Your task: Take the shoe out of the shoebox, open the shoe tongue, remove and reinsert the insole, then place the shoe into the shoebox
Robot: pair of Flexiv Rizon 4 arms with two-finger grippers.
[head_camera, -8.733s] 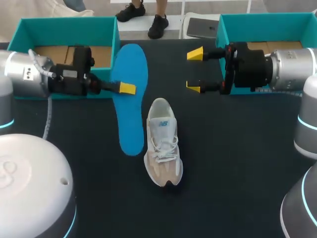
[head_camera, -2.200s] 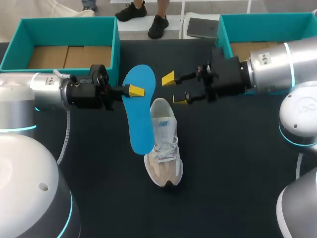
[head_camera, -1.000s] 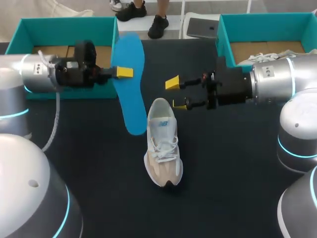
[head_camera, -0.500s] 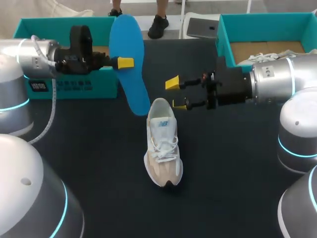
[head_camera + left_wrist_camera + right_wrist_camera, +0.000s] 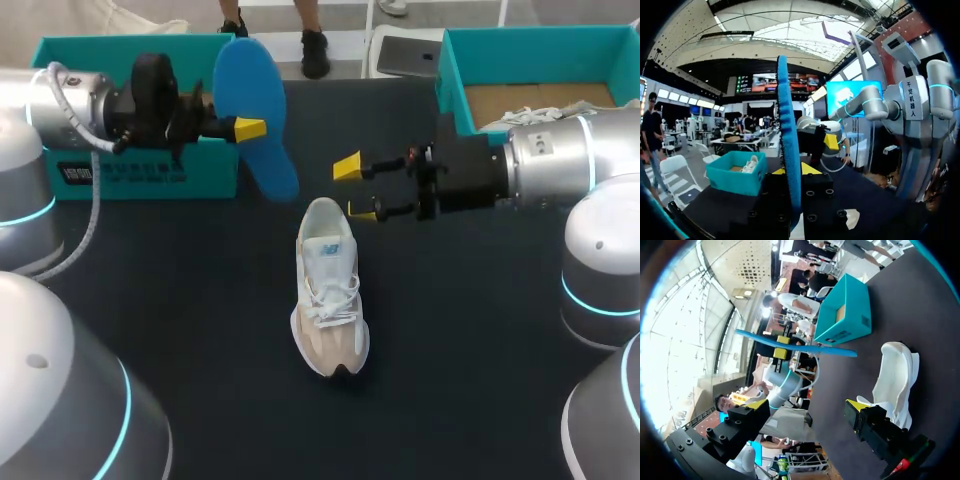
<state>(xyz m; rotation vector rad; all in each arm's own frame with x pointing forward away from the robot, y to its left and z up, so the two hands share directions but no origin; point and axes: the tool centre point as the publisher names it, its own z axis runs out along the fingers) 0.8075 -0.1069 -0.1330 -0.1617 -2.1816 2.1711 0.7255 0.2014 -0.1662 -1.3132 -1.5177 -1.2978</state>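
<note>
A white and beige shoe lies on the dark table, toe toward me and heel opening away. My left gripper hangs above the table in front of the left teal shoebox, shut on a blue insole that stands tilted in the air. In the left wrist view the insole shows edge-on between the fingers of the left gripper. My right gripper stands open just behind the shoe's heel, holding nothing. The right wrist view has the shoe beside the right gripper and the insole ahead.
A second teal shoebox stands at the back right with another white shoe in it. The left shoebox shows a brown cardboard floor. Dark table surface lies bare around the shoe.
My left arm has turned the insole and drawn it back toward the left shoebox. The right arm has moved down and closer to the shoe, and the shoe has stayed put.
</note>
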